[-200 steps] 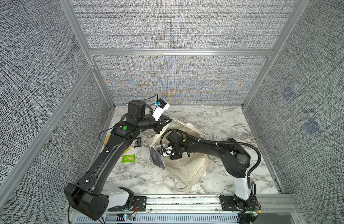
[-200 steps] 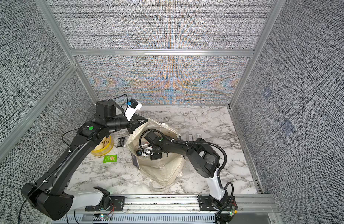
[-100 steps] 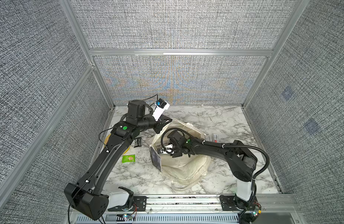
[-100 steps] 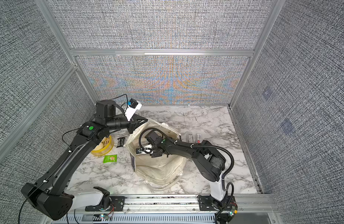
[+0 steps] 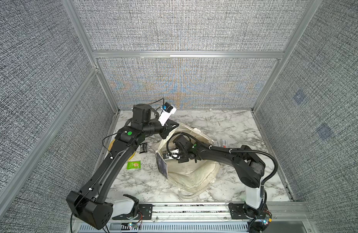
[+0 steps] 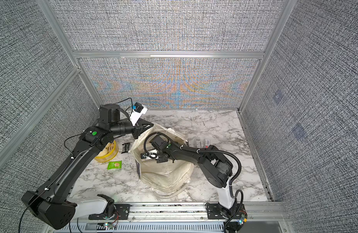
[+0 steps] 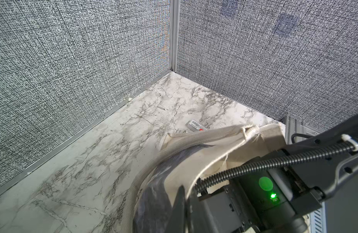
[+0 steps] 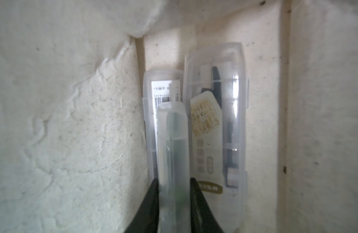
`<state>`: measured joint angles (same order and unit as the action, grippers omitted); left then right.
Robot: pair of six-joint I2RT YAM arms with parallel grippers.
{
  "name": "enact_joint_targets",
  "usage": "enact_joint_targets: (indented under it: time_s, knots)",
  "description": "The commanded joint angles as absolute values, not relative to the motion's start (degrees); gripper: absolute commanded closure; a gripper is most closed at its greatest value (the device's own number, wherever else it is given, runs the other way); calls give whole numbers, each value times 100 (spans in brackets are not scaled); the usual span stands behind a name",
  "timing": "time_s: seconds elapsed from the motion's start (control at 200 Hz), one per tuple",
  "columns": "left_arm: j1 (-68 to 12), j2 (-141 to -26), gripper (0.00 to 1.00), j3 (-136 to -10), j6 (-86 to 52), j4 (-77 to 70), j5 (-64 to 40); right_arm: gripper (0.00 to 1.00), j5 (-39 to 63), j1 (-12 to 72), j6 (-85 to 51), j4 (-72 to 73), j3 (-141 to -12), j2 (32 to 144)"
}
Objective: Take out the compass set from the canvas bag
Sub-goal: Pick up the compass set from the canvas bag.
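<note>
The translucent plastic compass set case (image 8: 173, 145) is sitting inside the cream grey-blue-panelled canvas bag (image 5: 192, 171), the right gripper (image 8: 174, 181) pinching it narrowly. The fully closed left gripper (image 5: 173, 127) is holding the bag's rim over the white marble surface (image 5: 224, 121).

Cannot see the right gripper's fingers in both top views, buried in the canvas bag (image 5: 192, 173). In the right wrist view, only blurred fingers (image 8: 147, 205) cut off by the edge, flanking a clear case (image 8: 172, 141) too smeared to read. Cannot make out the small packs' (image 5: 224, 142) labels beyond the bag, but the yellow thing (image 6: 106, 154) half under the left arm (image 6: 73, 165) is a round basket.
</note>
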<state>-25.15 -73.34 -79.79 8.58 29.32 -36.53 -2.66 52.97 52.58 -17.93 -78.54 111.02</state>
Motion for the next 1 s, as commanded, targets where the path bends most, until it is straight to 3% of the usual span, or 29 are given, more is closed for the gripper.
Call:
enact_joint_targets:
  time_s: [0.0, 0.47, 0.795, 0.995]
  knots:
    - [-2505, -7301, 100, -7989, 872, 2736, -3744, 78, -289, 5315, 5112, -1932, -7897, 10934]
    - [-2510, -7341, 100, -7972, 791, 2630, -3702, 82, -246, 5494, 4553, -2812, -7964, 10085]
    - [-2512, -7321, 100, -7954, 725, 2524, -3634, 86, -718, 5726, 3137, -4216, -7992, 8800]
    - [-2512, -7360, 100, -7963, 686, 2487, -3573, 86, -378, 6096, 2522, -5059, -8302, 8000]
